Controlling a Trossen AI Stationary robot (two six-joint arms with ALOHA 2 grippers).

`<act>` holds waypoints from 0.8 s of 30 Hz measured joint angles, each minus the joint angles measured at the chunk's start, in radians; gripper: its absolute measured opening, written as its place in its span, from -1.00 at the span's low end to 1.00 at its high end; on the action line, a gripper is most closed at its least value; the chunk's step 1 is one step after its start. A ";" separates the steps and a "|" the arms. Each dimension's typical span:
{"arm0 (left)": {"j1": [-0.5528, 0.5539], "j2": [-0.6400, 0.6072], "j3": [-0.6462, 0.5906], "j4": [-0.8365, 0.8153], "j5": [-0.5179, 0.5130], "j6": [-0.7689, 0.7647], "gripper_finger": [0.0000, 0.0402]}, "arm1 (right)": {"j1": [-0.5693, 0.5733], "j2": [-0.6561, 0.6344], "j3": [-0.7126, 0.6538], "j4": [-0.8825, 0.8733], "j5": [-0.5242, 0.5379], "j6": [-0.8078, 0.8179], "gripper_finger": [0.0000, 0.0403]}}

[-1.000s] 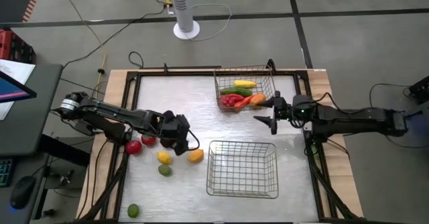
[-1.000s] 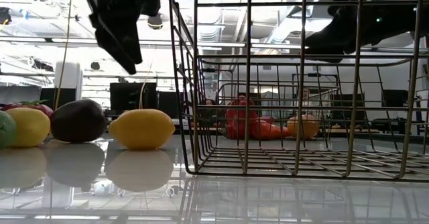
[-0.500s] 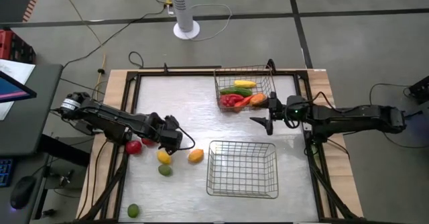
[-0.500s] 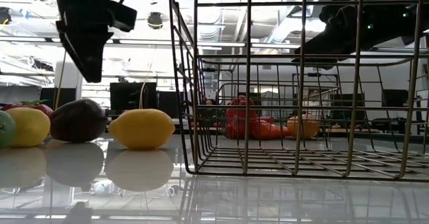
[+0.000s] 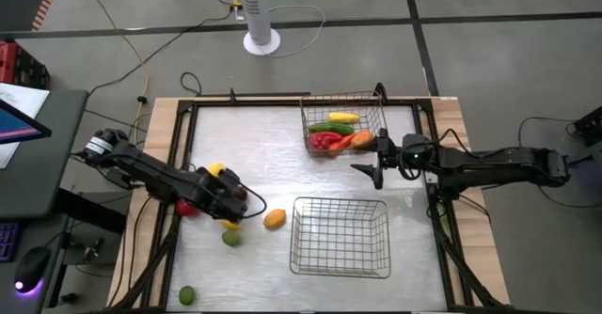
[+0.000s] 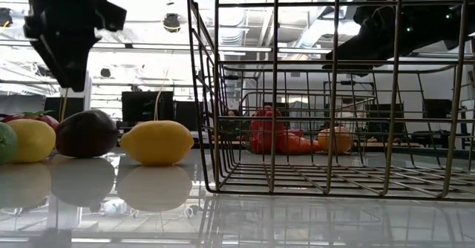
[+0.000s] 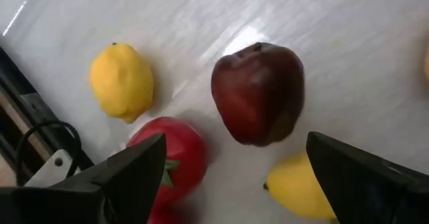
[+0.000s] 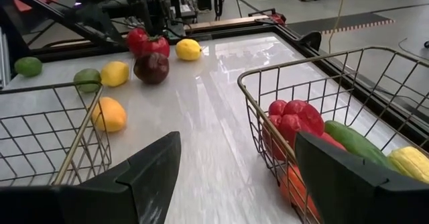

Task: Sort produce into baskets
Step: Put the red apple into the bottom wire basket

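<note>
My left gripper hangs open above a cluster of produce at the table's left, touching nothing. Its fingers point down, one on either side of a dark maroon apple. Around the apple on the table lie a lemon, a red tomato and another yellow fruit. My right gripper is open and empty beside the far basket. That basket holds a red pepper, a cucumber, a yellow piece and an orange piece. The near basket holds nothing.
An orange fruit lies just left of the near basket. A green fruit lies nearer the front edge, and a lime sits at the front left corner. A black frame rail borders the table.
My left gripper has gone toward the table's left edge, from near the orange fruit to over the maroon apple and tomato, staying open above the produce. My right gripper has shifted a little toward the table's left. No produce has moved.
</note>
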 joint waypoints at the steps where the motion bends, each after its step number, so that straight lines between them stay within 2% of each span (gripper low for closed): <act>1: -0.001 0.000 -0.018 0.024 0.002 0.002 0.72 | 0.000 0.000 0.000 0.000 0.000 0.001 0.56; 6: 0.002 0.000 -0.112 0.138 0.007 0.034 0.74 | 0.017 0.000 0.000 0.006 -0.001 0.002 0.56; 12: 0.043 0.000 -0.185 0.324 0.006 0.139 0.76 | 0.034 0.000 -0.001 0.016 0.000 0.002 0.56; 20: 0.148 0.000 -0.301 0.428 0.014 0.190 0.76 | 0.033 0.000 -0.001 0.020 0.001 0.003 0.56; 24: 0.166 0.000 -0.309 0.469 0.010 0.249 0.67 | 0.033 0.000 -0.001 0.019 0.002 0.002 0.56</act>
